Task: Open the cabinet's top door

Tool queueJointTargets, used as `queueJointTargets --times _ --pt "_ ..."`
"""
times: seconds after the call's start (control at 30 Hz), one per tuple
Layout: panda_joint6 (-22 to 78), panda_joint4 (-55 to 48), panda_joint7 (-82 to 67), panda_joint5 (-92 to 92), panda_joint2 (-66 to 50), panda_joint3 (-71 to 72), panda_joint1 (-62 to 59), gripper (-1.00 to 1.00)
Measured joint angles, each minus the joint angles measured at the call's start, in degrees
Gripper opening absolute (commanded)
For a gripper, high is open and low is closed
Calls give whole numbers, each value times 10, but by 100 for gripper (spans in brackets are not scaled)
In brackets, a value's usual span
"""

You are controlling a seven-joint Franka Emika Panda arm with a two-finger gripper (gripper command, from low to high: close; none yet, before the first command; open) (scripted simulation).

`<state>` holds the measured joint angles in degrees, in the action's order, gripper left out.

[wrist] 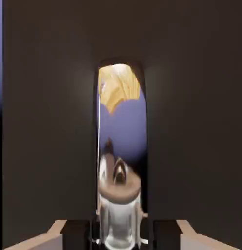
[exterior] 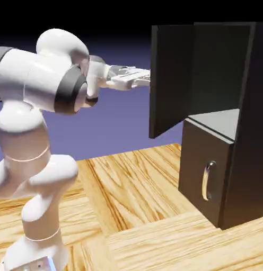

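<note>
Pincer point(exterior: 146, 79) clenched on the top door's handle point(wrist: 122, 161): in the hand view the mirror-bright curved bar runs up the middle, flanked by the dark door face, with the pincer's fingers at the bottom edge. The fingertips themselves are visible on either side of the bar.

Seen from the exterior view, the top door point(exterior: 171, 77) already stands swung well out from the cabinet point(exterior: 247, 122), hinged at the far side, so the upper compartment lies open behind it. The cabinet sits on the wooden worktop point(exterior: 133, 185) at the exterior view's right, and the shorter lower door point(exterior: 202, 174) beneath is closed, its own silver handle untouched.

As a judgement, the door is a stiff flat panel that turns only about its hinge, so it should feel light but will resist any pull that is not along its arc. The polished bar looks slippery; the place to hold is across its middle, where the bar stands clear of the panel.

Arm posture: the forearm reaches level toward the door's outer edge, the wrist horizontal, the elbow bulked high at the exterior view's left.
</note>
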<state>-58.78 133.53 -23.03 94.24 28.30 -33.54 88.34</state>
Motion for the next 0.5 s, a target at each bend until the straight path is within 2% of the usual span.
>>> queueJointTargets --times 0.5 --pt "92 -271 29 -228 -311 -41 17 -100"
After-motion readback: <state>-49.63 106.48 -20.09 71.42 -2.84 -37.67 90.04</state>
